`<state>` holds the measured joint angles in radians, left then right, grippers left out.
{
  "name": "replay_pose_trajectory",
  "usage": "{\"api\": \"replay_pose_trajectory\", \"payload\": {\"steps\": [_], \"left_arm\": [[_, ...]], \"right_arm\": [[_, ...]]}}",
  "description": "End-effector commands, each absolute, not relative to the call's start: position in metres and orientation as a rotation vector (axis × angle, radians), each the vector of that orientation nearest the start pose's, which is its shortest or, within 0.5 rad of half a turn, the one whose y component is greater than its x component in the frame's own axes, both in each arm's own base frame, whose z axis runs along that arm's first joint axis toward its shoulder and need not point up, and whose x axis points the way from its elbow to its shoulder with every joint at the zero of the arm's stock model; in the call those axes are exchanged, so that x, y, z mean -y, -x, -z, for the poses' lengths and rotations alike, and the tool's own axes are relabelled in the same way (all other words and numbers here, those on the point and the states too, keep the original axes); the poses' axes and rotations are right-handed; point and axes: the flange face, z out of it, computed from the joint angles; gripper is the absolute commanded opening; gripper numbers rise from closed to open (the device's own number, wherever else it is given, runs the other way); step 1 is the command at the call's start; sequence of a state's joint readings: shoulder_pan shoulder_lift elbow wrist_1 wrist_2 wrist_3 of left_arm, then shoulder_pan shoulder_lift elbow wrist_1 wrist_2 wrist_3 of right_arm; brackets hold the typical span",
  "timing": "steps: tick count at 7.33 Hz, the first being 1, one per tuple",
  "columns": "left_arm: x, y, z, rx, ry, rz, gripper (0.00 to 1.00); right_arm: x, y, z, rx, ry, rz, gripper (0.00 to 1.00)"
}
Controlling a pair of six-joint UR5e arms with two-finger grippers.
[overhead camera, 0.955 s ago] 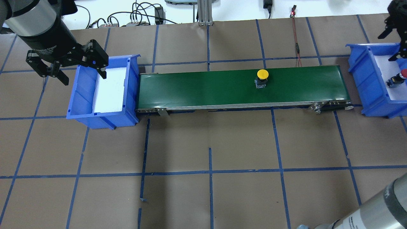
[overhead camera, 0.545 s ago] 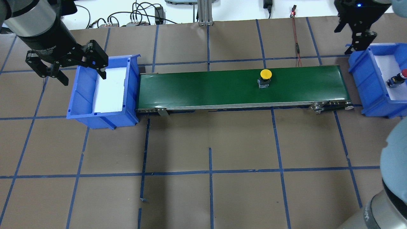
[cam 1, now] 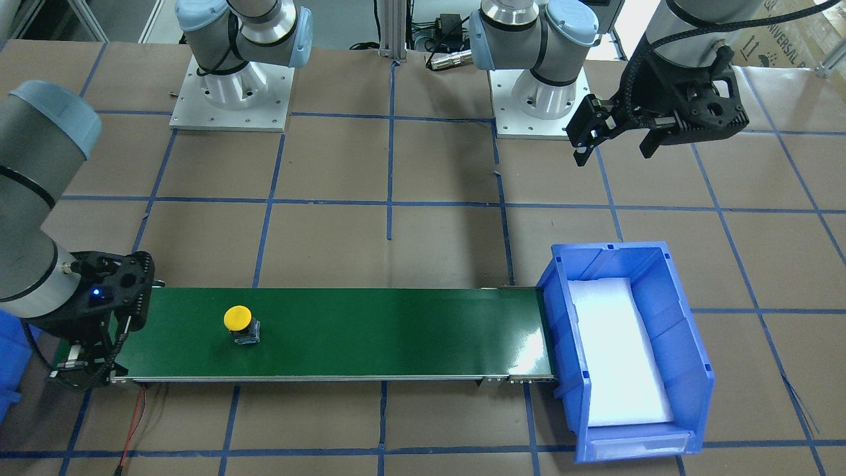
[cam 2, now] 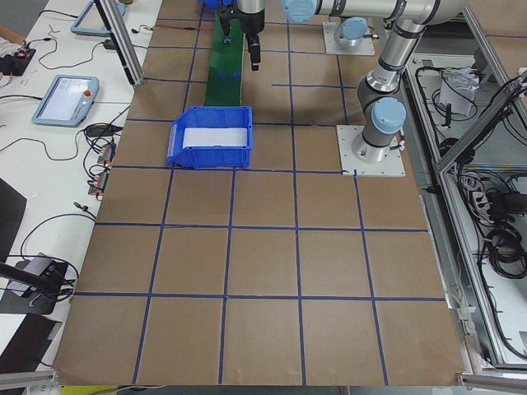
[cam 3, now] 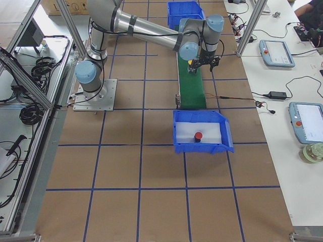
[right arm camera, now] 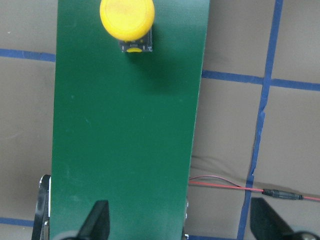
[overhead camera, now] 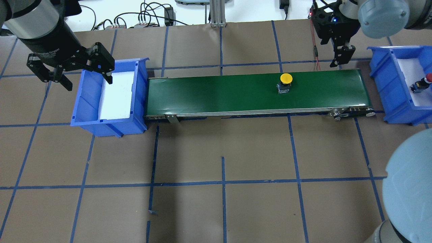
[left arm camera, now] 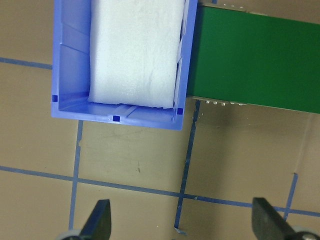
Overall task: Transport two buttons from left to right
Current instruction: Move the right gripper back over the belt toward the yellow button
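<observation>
Brown paper crossed by blue tape lines covers the table (overhead camera: 222,209). A long green conveyor belt (overhead camera: 219,94) runs across it between two blue bins lined with white padding. The left bin (overhead camera: 86,98) holds only its padding. High up near this bin hangs the left gripper (left arm camera: 184,222), jaws spread wide with nothing between them. The right gripper (right arm camera: 182,225) hovers over the belt's right end, its jaws likewise released and empty. The yellow button (overhead camera: 285,82) stands upright on the belt, toward the right end, near the right gripper. The red button (overhead camera: 422,84) stands upright on the padding in the right bin (overhead camera: 381,81).
</observation>
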<state>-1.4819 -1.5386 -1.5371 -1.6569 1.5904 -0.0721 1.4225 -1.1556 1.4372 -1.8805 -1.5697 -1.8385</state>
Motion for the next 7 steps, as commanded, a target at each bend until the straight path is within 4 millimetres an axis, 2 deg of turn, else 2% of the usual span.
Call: {"api": "replay_pose_trajectory", "payload": {"steps": [1, 3, 7], "left_arm": [[0.485, 0.089, -0.512, -3.113, 0.251, -0.031, 1.00], [0.486, 0.089, -0.511, -3.115, 0.251, -0.034, 1.00], [0.486, 0.089, -0.510, -3.115, 0.251, -0.034, 1.00]], "right_arm": [[0.644, -0.050, -0.324, -2.083, 2.367, 0.016, 1.00], [0.626, -0.053, -0.304, -2.135, 2.415, 0.091, 1.00], [0.622, -0.048, -0.291, -2.257, 2.280, 0.100, 1.00]]}}
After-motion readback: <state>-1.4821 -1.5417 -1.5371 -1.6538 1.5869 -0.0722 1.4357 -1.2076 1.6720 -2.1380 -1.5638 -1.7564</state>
